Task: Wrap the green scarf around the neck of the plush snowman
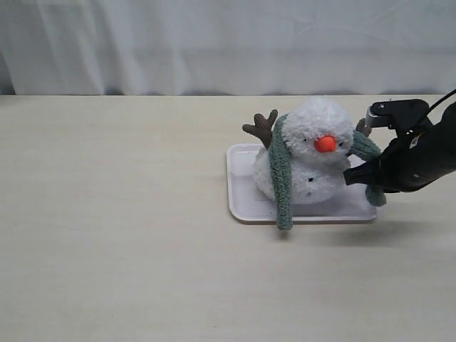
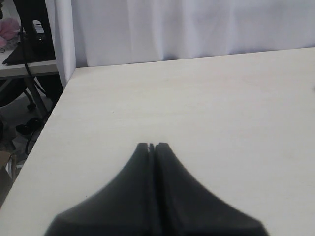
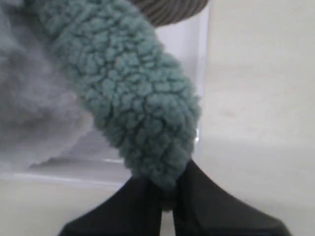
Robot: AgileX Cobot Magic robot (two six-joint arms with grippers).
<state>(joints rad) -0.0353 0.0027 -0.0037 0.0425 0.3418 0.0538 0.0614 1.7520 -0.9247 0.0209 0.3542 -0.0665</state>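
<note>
The plush snowman [image 1: 317,153] sits on a pale tray [image 1: 246,206], orange nose facing the front. The green scarf [image 1: 283,185] is draped behind its head. One end hangs down its left side, over the tray's front rim. The other end comes round the right side, where my right gripper [image 1: 348,176] is shut on it. In the right wrist view the scarf [image 3: 133,108] ends pinched between the black fingers of the right gripper [image 3: 167,189], beside white fluff [image 3: 29,113]. My left gripper [image 2: 151,145] is shut on nothing, over bare table, and is out of the exterior view.
A white curtain [image 1: 214,43] runs behind the pale wooden table [image 1: 107,235]. The snowman's brown branch arm [image 1: 261,128] sticks up at the left. The table's edge and a dark stand [image 2: 34,34] appear in the left wrist view.
</note>
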